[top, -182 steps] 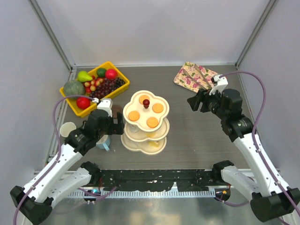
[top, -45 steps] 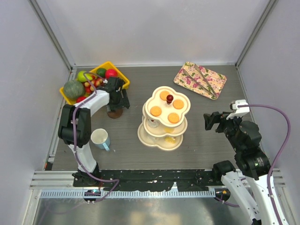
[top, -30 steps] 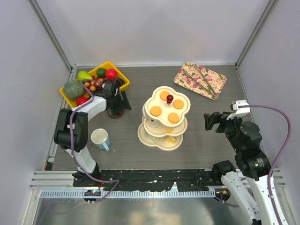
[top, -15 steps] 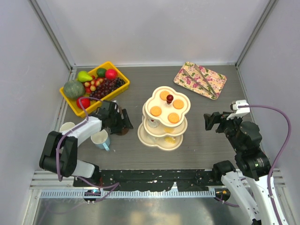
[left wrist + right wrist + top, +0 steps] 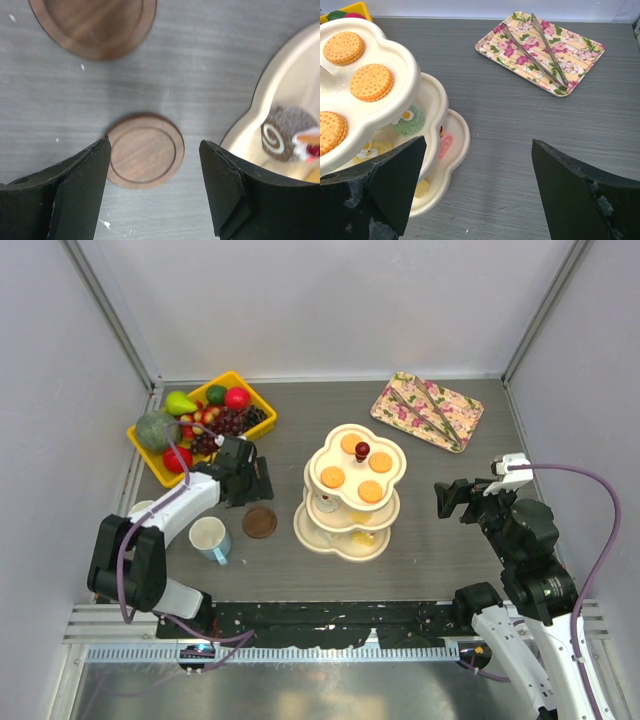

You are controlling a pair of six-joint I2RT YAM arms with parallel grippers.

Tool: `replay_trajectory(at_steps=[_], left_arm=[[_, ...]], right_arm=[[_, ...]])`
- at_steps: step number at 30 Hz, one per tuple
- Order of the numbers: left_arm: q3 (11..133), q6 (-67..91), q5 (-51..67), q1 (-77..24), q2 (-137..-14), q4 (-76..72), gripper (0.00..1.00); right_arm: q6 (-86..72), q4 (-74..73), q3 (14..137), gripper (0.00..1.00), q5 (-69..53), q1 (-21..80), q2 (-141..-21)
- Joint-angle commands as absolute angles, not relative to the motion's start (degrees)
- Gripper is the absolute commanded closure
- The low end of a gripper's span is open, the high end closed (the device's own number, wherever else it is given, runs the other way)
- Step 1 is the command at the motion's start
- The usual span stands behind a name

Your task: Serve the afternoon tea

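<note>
- Left gripper (image 5: 155, 145): fingers spread wide, holding nothing, pointing down at the table
- Brown disc (image 5: 142, 155): lies flat on the table straight below, in the gap between the two fingers and touching neither; round, so no long axis; a raised ring runs inside its rim
- Larger brown round (image 5: 92, 25): ahead of the fingers and a little left, cut off by the wrist view's top edge; wood grain shows, but I cannot tell whether it is a mug or a flat piece
- Stand (image 5: 300, 525): just right of the left fingers and left of the right gripper; upright, red knob (image 5: 362, 451) pointing up
- Biscuits (image 5: 370, 81): flat on the top tier; their stamped pattern is too small to read
- Pastries: a chocolate swirl roll (image 5: 280, 132) on the bottom tier beside the left gripper's right finger; a green one (image 5: 409, 120) on the middle tier
- Blue mug (image 5: 208, 537): behind the left gripper, beside its forearm; upright, mouth up, handle towards the near edge
- Right gripper (image 5: 479, 144): fingers wide apart, empty, over bare table
- Floral tray (image 5: 580, 45): ahead of the right gripper, well apart; tongs (image 5: 530, 50) lie on it along its length
- Fruit bin (image 5: 250, 390): beyond the left gripper
</note>
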State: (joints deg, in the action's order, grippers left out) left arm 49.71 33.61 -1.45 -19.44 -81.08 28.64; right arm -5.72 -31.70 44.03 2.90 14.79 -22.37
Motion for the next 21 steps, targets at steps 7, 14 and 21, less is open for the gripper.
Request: replay_trajectory(at_steps=[7, 14, 21], left_arm=[[63.9, 32.8, -9.3, -16.4, -96.0, 26.6, 0.22], [71.4, 32.5, -4.8, -15.7, -103.4, 28.0, 0.26], [73.5, 33.1, -0.3, -14.9, -108.4, 29.7, 0.29]], right_arm=[[-5.4, -28.7, 43.8, 0.07, 3.0, 14.8, -21.8], [-5.3, -28.5, 43.5, 0.06, 3.0, 14.9, -21.7], [-5.1, -28.5, 43.4, 0.07, 3.0, 14.9, -21.5]])
